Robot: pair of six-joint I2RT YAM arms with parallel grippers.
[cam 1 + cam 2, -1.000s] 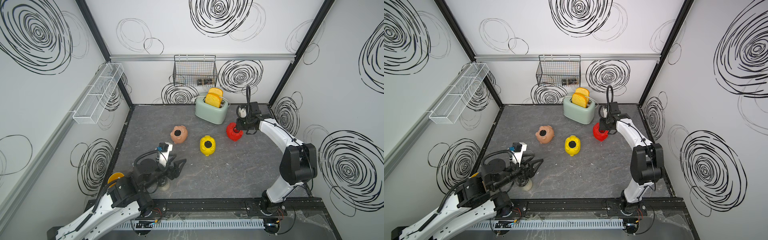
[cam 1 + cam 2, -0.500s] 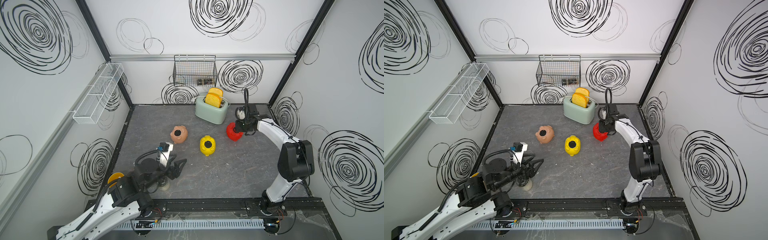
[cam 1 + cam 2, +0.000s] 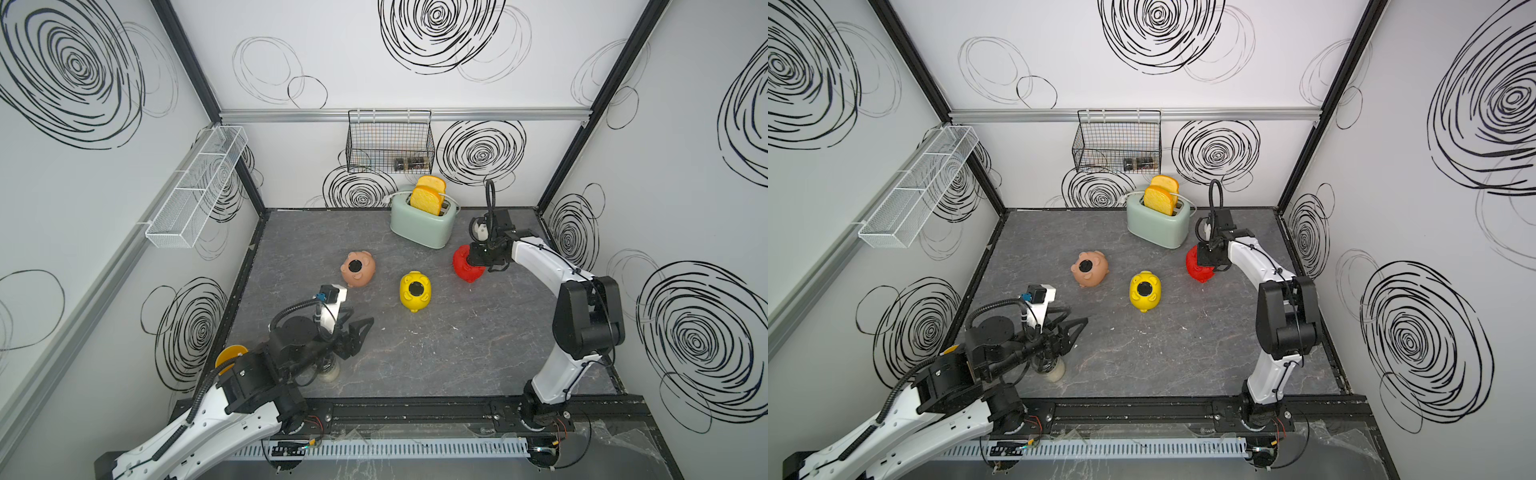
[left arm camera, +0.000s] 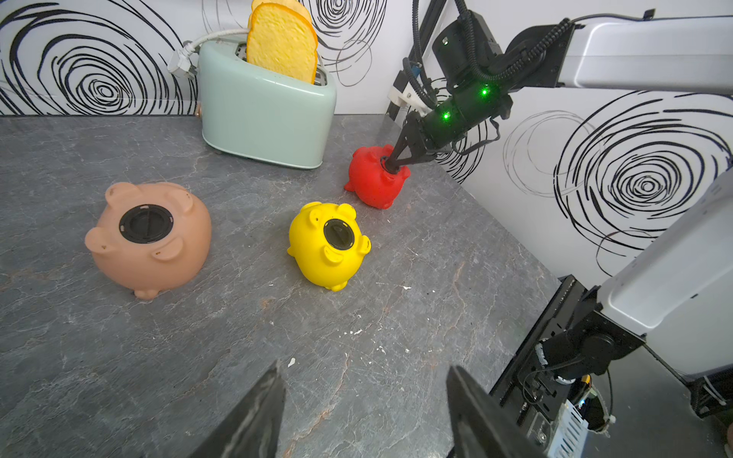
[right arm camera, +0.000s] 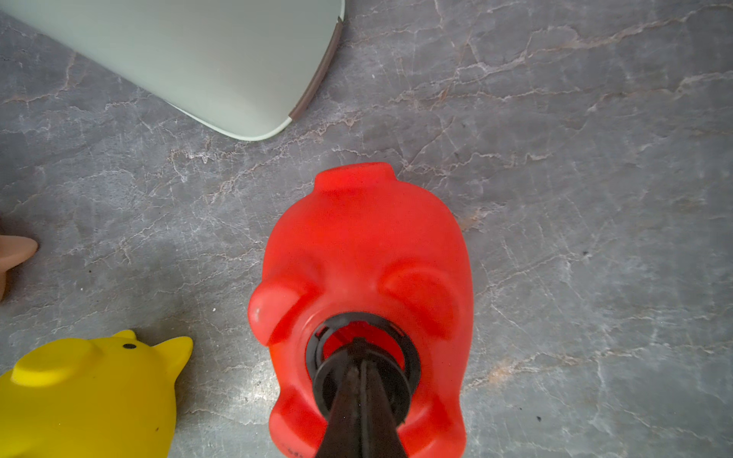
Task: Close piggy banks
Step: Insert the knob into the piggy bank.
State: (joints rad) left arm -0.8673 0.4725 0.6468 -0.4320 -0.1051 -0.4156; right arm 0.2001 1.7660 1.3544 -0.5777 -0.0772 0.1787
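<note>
Piggy banks, three of them, lie belly-up on the grey table (image 3: 457,353), spread across its middle and far part. The pink piggy bank (image 3: 365,277) is toward the left, the yellow piggy bank (image 3: 415,304) sits near the middle, apart from it, and the red piggy bank (image 3: 465,268) lies on the right, just beside the mint-green toaster (image 3: 424,230), which has two bread slices (image 3: 427,200) standing in it. In the left wrist view the pink one's plug (image 4: 146,224) and the yellow one's plug (image 4: 339,234) are round black discs sitting in their belly holes. The right gripper (image 5: 359,351) reaches down onto the red pig's belly with its jaws pressed together, tips planted in a third black plug (image 5: 405,380) at the hole. That plug sits askew, and red shows through a gap between it and the black ring of the hole. Whether the tips pinch any part of it cannot be told. The left gripper (image 4: 363,366) hovers well above bare table at the near left, jaws spread with nothing between them, well apart from all three pigs. Under its arm stands a small pale jar (image 3: 329,373).
</note>
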